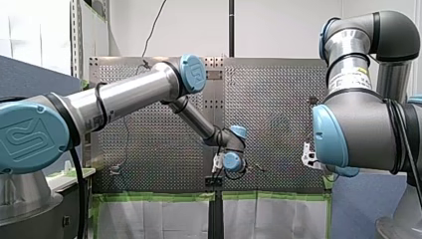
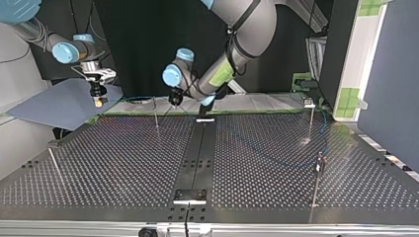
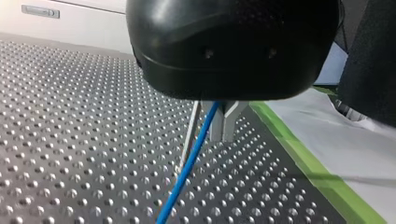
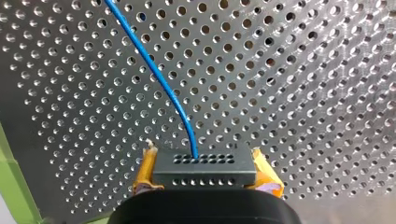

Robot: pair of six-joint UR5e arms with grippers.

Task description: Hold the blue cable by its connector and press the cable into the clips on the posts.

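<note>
Evidently partway through: right claw (image 4: 204,171) clamped shut on the connector (image 4: 204,164); cable (image 4: 154,65) leads from it over the surface (image 3: 70,140) and runs beneath the left claw (image 3: 215,127), just beside a post (image 3: 188,142); that claw's grip cannot be told; some clips visibly hold the cable, so pressing-in is judged partly done.

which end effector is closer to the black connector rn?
Right. My right end effector grips the connector between its yellow pads; my left end effector is apart from it, beside a post along the blue cable.
</note>
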